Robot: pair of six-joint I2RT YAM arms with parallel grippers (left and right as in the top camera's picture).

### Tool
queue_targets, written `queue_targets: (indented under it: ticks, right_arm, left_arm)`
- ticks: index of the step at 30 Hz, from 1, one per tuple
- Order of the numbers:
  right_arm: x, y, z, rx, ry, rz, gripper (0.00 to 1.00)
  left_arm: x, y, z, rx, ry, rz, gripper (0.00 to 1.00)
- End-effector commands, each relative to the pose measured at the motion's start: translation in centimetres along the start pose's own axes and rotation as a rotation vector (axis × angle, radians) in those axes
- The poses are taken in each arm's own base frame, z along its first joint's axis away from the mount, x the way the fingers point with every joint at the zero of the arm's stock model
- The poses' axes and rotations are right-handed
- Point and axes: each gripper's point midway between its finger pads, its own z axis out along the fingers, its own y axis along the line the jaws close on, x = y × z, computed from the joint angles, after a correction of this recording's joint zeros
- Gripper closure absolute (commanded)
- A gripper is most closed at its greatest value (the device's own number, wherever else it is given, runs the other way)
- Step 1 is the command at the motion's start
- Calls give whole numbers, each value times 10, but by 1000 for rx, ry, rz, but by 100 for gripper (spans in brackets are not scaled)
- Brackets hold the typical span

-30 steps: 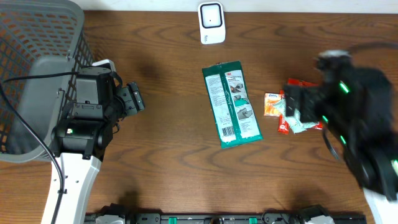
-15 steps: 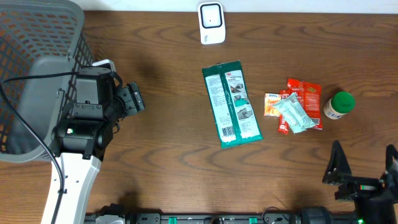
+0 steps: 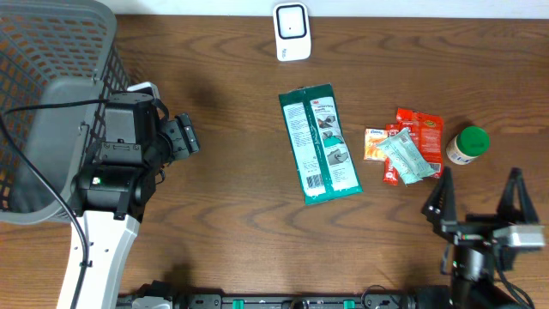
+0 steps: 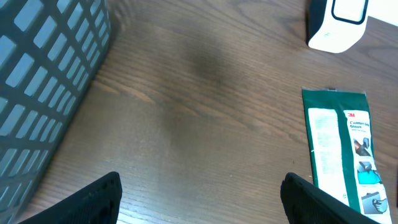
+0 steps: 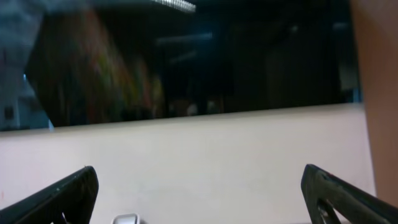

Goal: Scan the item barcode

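Observation:
A flat green package with a white printed label lies face up in the middle of the table; the left wrist view catches it at the right edge. The white scanner stands at the back edge, also visible in the left wrist view. My left gripper is open and empty, hovering left of the package. At the front right, my right gripper is open and tilted up. Its camera faces a pale wall, and nothing sits between its fingers.
A grey mesh basket fills the back left corner and shows in the left wrist view. Right of the package lie several small snack packets and a green-lidded bottle.
The right arm has pulled back from above the snack packets to the front right edge, uncovering the packets and the bottle. The left arm has not moved.

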Motion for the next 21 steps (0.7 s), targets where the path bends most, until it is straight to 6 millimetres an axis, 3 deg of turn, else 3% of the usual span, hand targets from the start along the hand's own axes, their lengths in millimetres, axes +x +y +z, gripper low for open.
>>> queue_targets:
  ticks: [1, 6, 14, 16, 21]
  right_arm:
    - [51, -6, -1, 7, 90, -13, 1]
    - [119, -14, -9, 23, 223, 2, 1]
    - [186, -21, -32, 44, 466, -7, 1]
    - [198, -22, -39, 51, 524, -4, 1]
    - [198, -22, -38, 51, 522, -5, 1]
  left_arm:
    - [-5, 2, -2, -11, -15, -1, 18]
    - [-5, 2, -2, -11, -15, -1, 18]
    - [-5, 2, -2, -11, -15, -2, 18]
    - [-5, 2, -2, -11, -15, -2, 18]
    - [-5, 2, -2, -11, -15, -2, 18]
